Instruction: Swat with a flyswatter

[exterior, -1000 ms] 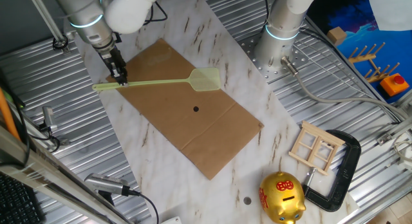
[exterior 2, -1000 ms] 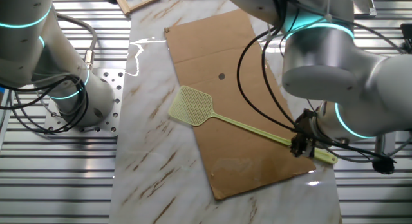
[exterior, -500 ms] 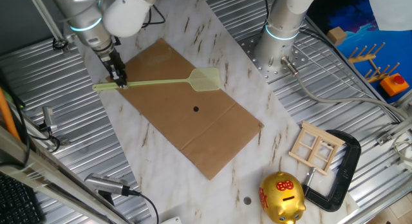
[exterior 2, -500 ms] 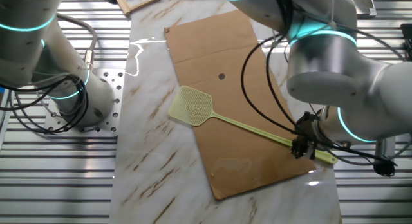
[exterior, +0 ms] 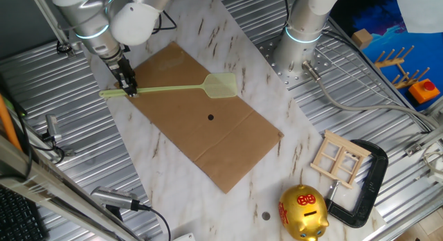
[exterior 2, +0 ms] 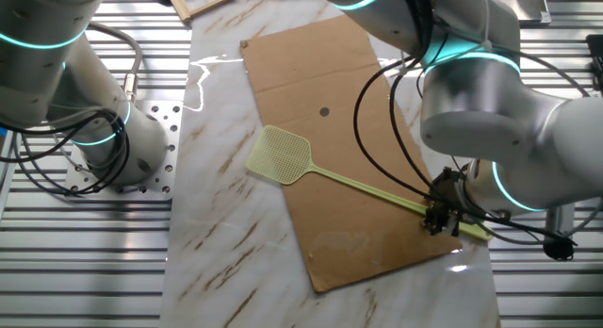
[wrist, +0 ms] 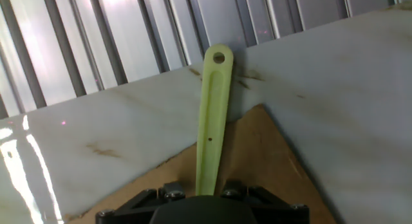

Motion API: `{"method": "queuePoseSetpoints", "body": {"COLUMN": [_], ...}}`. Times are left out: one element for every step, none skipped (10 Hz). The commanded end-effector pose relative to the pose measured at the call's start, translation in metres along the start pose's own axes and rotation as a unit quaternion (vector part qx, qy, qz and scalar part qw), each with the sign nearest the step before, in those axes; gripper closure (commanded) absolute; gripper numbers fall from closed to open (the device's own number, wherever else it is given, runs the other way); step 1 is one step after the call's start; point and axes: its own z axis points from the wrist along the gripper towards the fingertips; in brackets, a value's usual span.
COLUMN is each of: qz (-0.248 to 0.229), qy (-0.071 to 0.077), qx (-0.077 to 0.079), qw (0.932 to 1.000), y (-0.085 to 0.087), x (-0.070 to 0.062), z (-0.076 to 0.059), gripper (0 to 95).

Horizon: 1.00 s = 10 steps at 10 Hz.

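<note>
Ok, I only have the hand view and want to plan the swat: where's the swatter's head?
Observer: The flyswatter head lies across the cardboard edge, partly on the marble.
Operator: Any target on the cardboard?
Observer: A small dark spot near its middle, apart from the head.
Operator: Anything close by I might hit?
Observer: Another robot base stands beyond the head, on the metal table.
</note>
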Motion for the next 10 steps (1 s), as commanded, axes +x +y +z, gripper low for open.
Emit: {"method": "queuePoseSetpoints", "body": {"qz": [0.0,-0.002,-0.006,-0.009,-0.01,-0.01,-0.012,-0.015,-0.019,-0.02], "qy": [0.001,0.001,0.001,0.001,0.002,0.017,0.021,0.02,0.016,0.015], "qx": [-0.001,-0.002,-0.002,-0.004,-0.006,-0.004,-0.003,-0.004,-0.004,-0.005], "qw": [1.0,1.0,1.0,1.0,0.9999,0.9998,0.9997,0.9997,0.9997,0.9997], "y": [-0.001,-0.002,-0.004,-0.005,-0.006,-0.005,-0.004,-0.002,0.001,0.005], "x": [-0.001,-0.001,0.0,0.0,0.0,-0.001,-0.003,-0.004,-0.006,-0.01], "z": [0.001,0.001,0.0,-0.001,-0.001,-0.002,-0.005,-0.008,-0.013,-0.017], "gripper": [95.0,95.0,95.0,95.0,95.0,95.0,95.0,95.0,95.0,95.0]}}
